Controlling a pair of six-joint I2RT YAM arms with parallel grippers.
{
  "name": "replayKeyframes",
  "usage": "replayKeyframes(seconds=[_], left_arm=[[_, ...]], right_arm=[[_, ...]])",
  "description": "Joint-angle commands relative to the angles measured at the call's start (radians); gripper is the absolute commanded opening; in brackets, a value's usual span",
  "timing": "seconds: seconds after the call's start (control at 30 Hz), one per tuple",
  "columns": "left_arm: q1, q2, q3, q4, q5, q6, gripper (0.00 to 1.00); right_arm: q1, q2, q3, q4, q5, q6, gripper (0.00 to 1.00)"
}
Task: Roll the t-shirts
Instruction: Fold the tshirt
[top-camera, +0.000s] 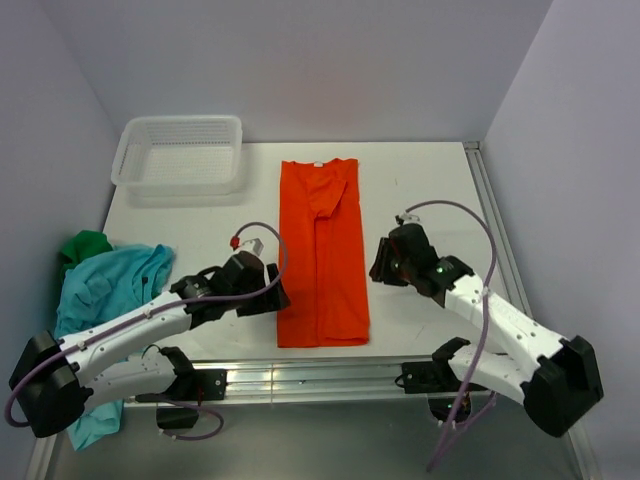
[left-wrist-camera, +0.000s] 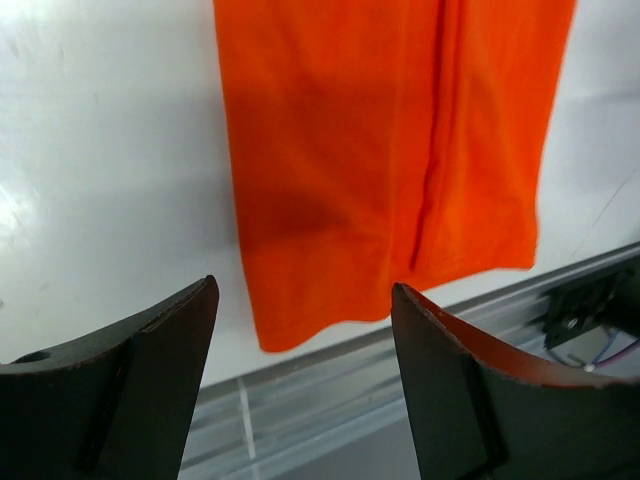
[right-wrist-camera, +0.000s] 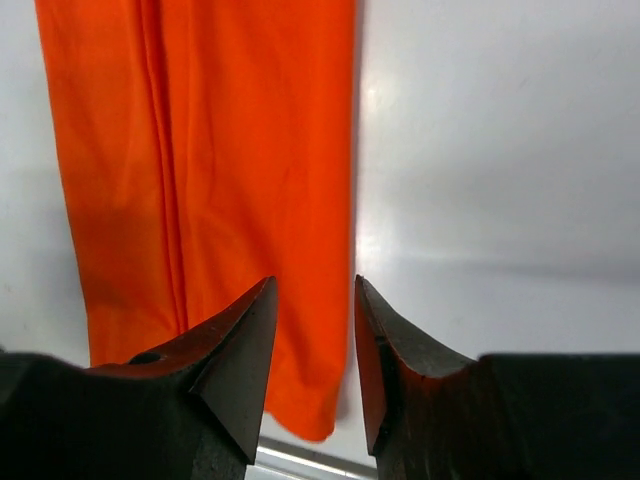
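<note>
Mostly the white table (top-camera: 430, 190) shows bare surface on the right side, between the orange-red t-shirt (top-camera: 322, 255) and the right table edge, and also on the left between this shirt and the crumpled pile. Walls stand close on the left, the far and the right side. A metal rail (top-camera: 320, 378) runs along the near edge.

The orange-red t-shirt lies flat in the middle of the table, folded lengthwise into a long narrow strip. Its collar points to the far wall and its hem lies just beside the near edge.

The teal-blue t-shirt (top-camera: 110, 285) is crumpled at the left edge and partly hangs over it. The white mesh basket (top-camera: 180, 122) stands in the far left corner, well apart from the shirts; its mesh floor shows across the whole inside. The dark green t-shirt (top-camera: 85, 245) lies bunched just behind the teal one, touching it.

The left gripper (left-wrist-camera: 304, 285) hangs at the left long edge of the strip, near the hem, fingers wide apart, holding nothing. The right gripper (right-wrist-camera: 314, 282) hangs at the right long edge, fingers a little apart, nothing between them.
</note>
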Motion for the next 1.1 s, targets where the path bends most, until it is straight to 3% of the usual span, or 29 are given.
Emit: replayKeyframes(seconds=[0.0, 0.3, 0.4, 0.87, 1.07], left_arm=[[-0.078, -0.049, -0.053, 0.002, -0.053, -0.123, 0.75], [-0.185, -0.094, -0.133, 0.003, -0.067, -0.23, 0.74], [-0.216, -0.078, -0.153, 0.014, -0.078, -0.264, 0.72], [-0.243, -0.017, -0.226, 0.106, -0.066, -0.304, 0.66], [-0.247, -0.014, -0.243, 0.118, -0.058, -0.318, 0.58]], right_arm=[[0.067, -0.108, -0.083, -0.036, -0.009, 0.104, 0.43], [0.375, -0.246, -0.242, -0.106, 0.023, 0.354, 0.48], [0.425, -0.295, -0.292, -0.099, 0.011, 0.404, 0.48], [0.452, -0.193, -0.362, 0.044, -0.014, 0.424, 0.49], [0.458, -0.206, -0.387, 0.029, -0.034, 0.441, 0.14]])
